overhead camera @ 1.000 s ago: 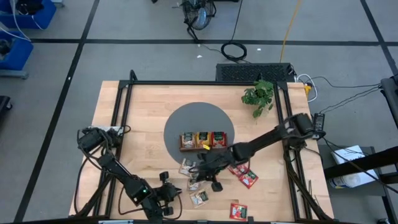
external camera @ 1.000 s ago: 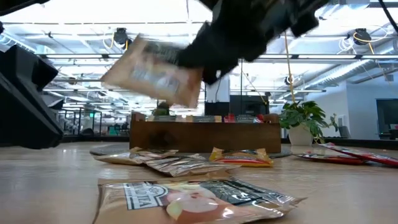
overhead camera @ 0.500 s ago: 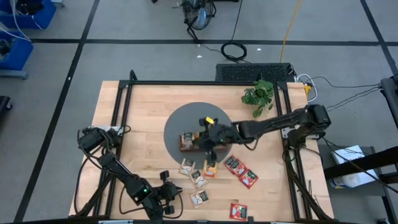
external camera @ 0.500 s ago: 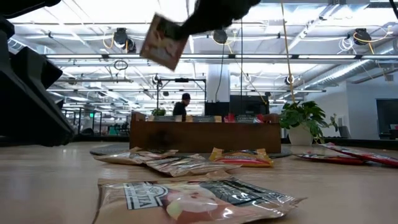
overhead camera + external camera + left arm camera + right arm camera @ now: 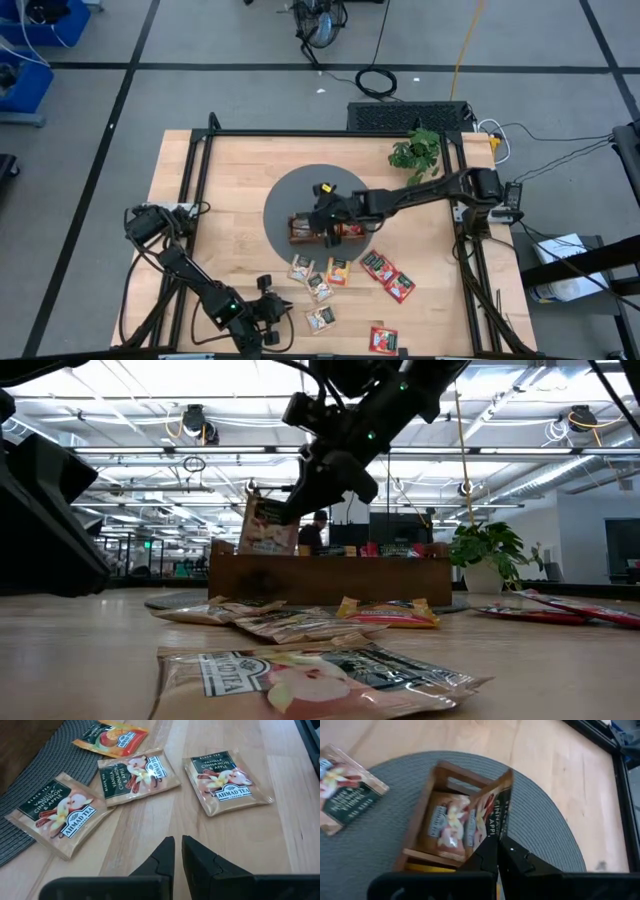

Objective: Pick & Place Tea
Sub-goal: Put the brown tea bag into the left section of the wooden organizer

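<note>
My right gripper (image 5: 322,228) hangs over the left compartment of the brown wooden tray (image 5: 350,222) on the round grey mat, shut on a beige tea packet (image 5: 266,526). That compartment (image 5: 427,815) holds other beige packets. Several tea packets lie flat on the table nearer the front: beige ones (image 5: 320,285), an orange one (image 5: 338,270) and red ones (image 5: 400,287). My left gripper (image 5: 177,845) waits slightly open near the front edge, short of a beige packet (image 5: 225,777), holding nothing. My right gripper pinches the beige packet by its upper edge (image 5: 496,827) between its two fingers. The fingers slant down from the table's right side. The packet hangs upright below them, its lower edge (image 5: 262,550) about level with the tray's rim; whether it touches the tray I cannot tell.
A potted plant (image 5: 415,155) stands at the far right. One red packet (image 5: 383,338) lies close to the front edge. Black rails (image 5: 195,190) frame the table's left, far and right sides. A beige packet (image 5: 342,790) lies on the mat beside the tray.
My right gripper has carried the beige packet up from the loose packets near the front, toward the far edge and then leftward to above the tray's left compartment, rolling as it went. The packet, tilted before, now hangs upright and lower, near the tray's rim.
</note>
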